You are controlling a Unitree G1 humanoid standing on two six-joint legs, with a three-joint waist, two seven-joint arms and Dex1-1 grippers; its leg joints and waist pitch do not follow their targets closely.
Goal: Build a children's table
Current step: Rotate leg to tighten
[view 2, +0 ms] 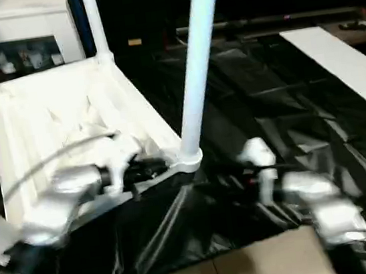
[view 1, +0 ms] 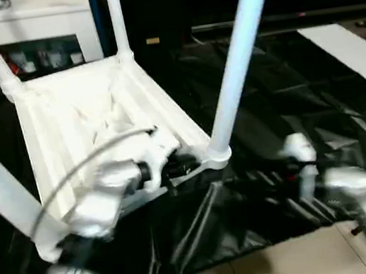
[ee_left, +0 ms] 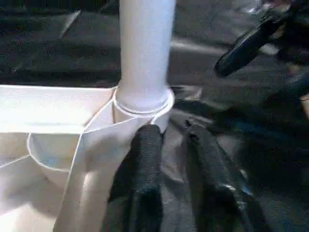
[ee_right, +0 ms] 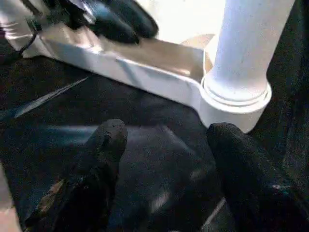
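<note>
Upside down on a black plastic floor sheet (view 1: 257, 134) lies the all-white plastic children's table: its large rectangular ribbed top (view 1: 93, 122) faces up with the ribs showing, and long round white tube legs stand up out of the corner sockets. The nearest leg (view 1: 237, 62) rises from a round socket (view 1: 219, 152) at the near corner on the robot's right; another leg (view 1: 117, 17) stands at the far corner, and further legs show at the picture's left side.

The left end effector (view 1: 180, 168), on a silver forearm with a grey cable arching over it, sits at the near rim of the tabletop, just beside that nearest socket. From its wrist camera, its two black fingers (ee_left: 145, 159) stand slightly parted with a narrow gap between them; one finger lies against the white rim next to the socket, the other over the black sheet. They pinch nothing.

The right end effector (ee_right: 164, 169) hovers over the black sheet, near the same socket but apart from it. Its two black fingers (ee_right: 104, 145) are spread wide with only the sheet between them, and they hold nothing.

Behind the table stands a white cabinet (view 1: 40, 24) with small items behind its glass. A white flat board (view 1: 351, 54) lies on the far right, and pale floor tiles (view 1: 287, 265) show at the near edge of the sheet.
</note>
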